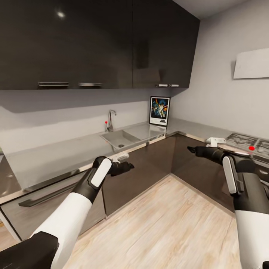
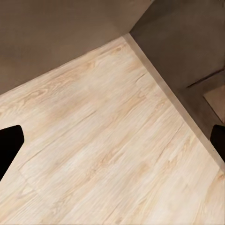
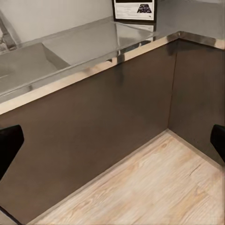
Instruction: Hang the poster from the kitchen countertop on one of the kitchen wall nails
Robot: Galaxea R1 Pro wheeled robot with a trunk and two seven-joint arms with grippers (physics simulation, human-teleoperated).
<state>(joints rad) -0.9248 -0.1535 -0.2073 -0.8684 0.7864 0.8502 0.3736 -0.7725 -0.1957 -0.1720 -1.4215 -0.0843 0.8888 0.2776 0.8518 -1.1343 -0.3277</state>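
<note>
Poster [image 1: 159,111] upright in corner of kitchen countertop [image 1: 56,157], leaning on wall, right of sink [image 1: 121,139]. L gripper [image 1: 127,166] & R gripper [image 1: 191,149] over floor [image 1: 168,224], jaws spread, nothing held.

One poster [image 1: 159,111] stands on one L-shaped steel bench [image 1: 56,157], which carries one sink [image 1: 121,139] and one tap [image 1: 111,119]. Two robot arms reach forward, one left gripper [image 1: 127,165] and one right gripper [image 1: 191,149], each with two dark fingers [image 2: 9,145]. One stovetop [image 1: 248,142] sits at the right, and one pale panel [image 1: 252,64] hangs on the wall above it.
</note>
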